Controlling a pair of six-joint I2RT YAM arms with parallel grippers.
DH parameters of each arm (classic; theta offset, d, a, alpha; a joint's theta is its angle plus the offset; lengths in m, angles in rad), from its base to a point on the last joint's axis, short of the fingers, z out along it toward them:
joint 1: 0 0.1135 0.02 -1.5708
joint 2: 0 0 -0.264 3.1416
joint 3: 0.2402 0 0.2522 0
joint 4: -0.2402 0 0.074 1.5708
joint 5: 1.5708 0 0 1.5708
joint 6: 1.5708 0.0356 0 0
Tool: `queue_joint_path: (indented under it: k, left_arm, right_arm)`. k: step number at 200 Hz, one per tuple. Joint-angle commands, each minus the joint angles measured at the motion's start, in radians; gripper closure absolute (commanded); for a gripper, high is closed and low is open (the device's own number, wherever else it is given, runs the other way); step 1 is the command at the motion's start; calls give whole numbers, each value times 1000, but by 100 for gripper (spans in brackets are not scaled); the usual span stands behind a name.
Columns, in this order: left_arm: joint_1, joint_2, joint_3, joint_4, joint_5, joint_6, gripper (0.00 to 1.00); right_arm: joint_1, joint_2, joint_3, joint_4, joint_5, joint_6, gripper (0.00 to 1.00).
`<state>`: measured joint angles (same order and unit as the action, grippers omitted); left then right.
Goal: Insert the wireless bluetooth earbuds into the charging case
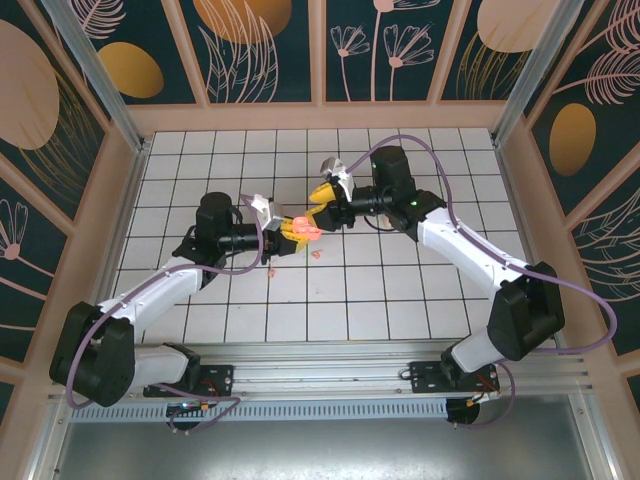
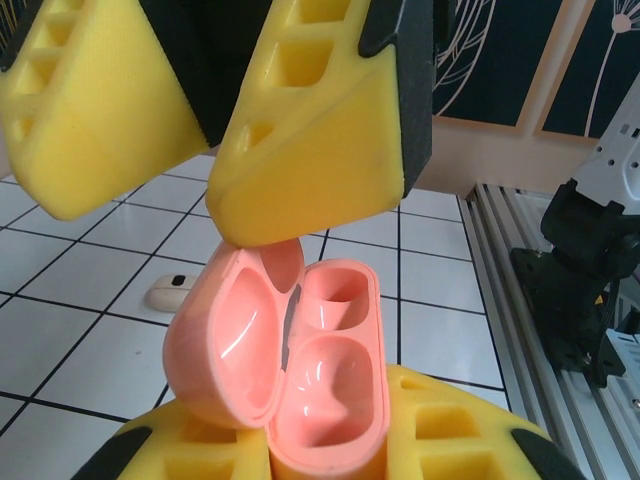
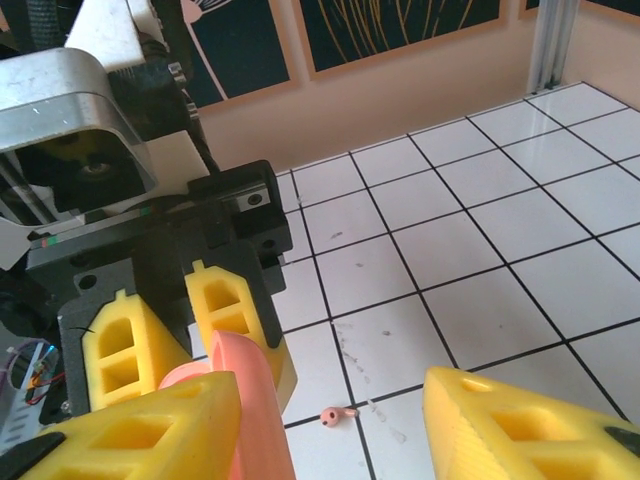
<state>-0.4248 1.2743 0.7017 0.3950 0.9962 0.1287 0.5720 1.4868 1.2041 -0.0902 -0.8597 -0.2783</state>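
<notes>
Two grippers: left gripper (image 1: 289,234) clasps open charging case (image 2: 325,400); right gripper (image 1: 322,203) half open.

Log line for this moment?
case: open, wells empty; left arm: jaws shut on case; right arm: jaws open at lid; earbuds: on table

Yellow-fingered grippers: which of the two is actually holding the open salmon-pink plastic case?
The left gripper: its yellow fingers clamp the base of the open salmon-pink case, while the right gripper has its fingers spread apart by the lid.
</notes>
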Motion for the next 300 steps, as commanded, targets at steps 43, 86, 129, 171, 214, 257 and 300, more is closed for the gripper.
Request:
queue_joint_path:
  k: [43, 86, 129, 171, 214, 257, 300]
  left_arm:
    - [-2, -65, 52, 10, 15, 56, 91]
    - [-2, -79, 64, 2, 6, 60, 91]
    - [-1, -81, 79, -2, 12, 61, 91]
    - [-1, -84, 66, -5, 6, 66, 91]
    - [-2, -70, 57, 9, 18, 66, 91]
    - [-2, -76, 59, 25, 29, 53, 91]
    - [-3, -87, 58, 32, 30, 40, 89]
  right_arm:
    - [2, 22, 34, -121, -108, -11, 50]
    - [5, 12, 13, -134, -130, 2, 49]
    - [15, 13, 6, -109, -68, 14, 49]
    - [14, -1, 17, -50, -14, 32, 48]
    - [12, -46, 3, -82, -126, -35, 42]
    - [13, -33, 18, -130, -181, -87, 50]
    - [13, -27, 43, -161, -193, -118, 75]
